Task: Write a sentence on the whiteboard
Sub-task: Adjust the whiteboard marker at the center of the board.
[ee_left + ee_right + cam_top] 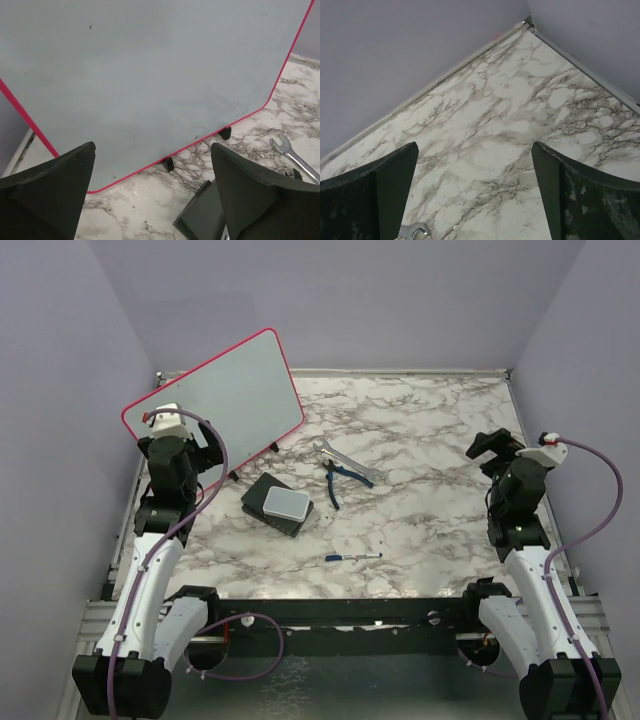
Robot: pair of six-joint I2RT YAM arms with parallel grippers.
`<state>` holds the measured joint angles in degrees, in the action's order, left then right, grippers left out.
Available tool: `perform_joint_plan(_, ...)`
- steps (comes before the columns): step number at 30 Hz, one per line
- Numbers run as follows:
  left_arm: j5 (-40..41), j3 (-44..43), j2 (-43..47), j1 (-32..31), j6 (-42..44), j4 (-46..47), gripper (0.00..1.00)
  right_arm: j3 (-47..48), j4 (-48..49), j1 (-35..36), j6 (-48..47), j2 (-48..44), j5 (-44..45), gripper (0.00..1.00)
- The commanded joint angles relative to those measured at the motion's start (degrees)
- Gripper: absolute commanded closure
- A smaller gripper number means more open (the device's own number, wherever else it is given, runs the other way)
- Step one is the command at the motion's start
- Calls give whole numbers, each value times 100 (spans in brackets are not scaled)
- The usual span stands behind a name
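The whiteboard [220,390] stands tilted on small black feet at the back left, with a red-pink frame. Its face [150,65] is blank, so the sentence is not in view. A thin blue marker [352,557] lies on the marble table near the front middle, far from both grippers. My left gripper [208,462] hovers just in front of the board's lower edge. In its wrist view the left gripper [152,146] is open with nothing between the fingers. My right gripper [490,448] is at the right side, and its wrist view shows it [475,145] open and empty over bare marble.
A dark block with a grey-white pad [280,505] lies right of the left gripper, its corner [200,210] showing beside that finger. Blue-handled pliers [340,482] and a steel wrench [345,458] lie mid-table. Grey walls close in the table.
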<state>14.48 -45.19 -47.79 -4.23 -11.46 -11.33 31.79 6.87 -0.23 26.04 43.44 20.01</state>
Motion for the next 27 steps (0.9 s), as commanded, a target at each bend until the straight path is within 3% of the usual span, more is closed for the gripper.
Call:
perform_joint_plan(1, -372, -148, -115, 19, 30, 42, 1, 135, -315, -14, 46, -30, 106, 0)
perform_joint_plan(6, -433, -156, -151, -123, -28, 54, 1, 169, -404, -19, 8, -4, -215, 0)
perform_joint_plan(11, -1052, -46, -259, -687, 93, 204, 1, 173, -380, -12, -35, 44, -838, 0)
perform_joint_plan(15, -983, -98, -543, -1857, 547, 217, 1, 194, -384, -12, -73, 89, -1558, 0)
perform_joint_plan(23, -1875, -230, -1265, -4051, 1498, 166, 1, 269, -664, -12, 99, 134, -2504, 0)
perform_joint_plan(27, -1930, -336, -1891, -5184, 1800, 49, 1, 303, -894, -12, 90, 106, -2704, 0)
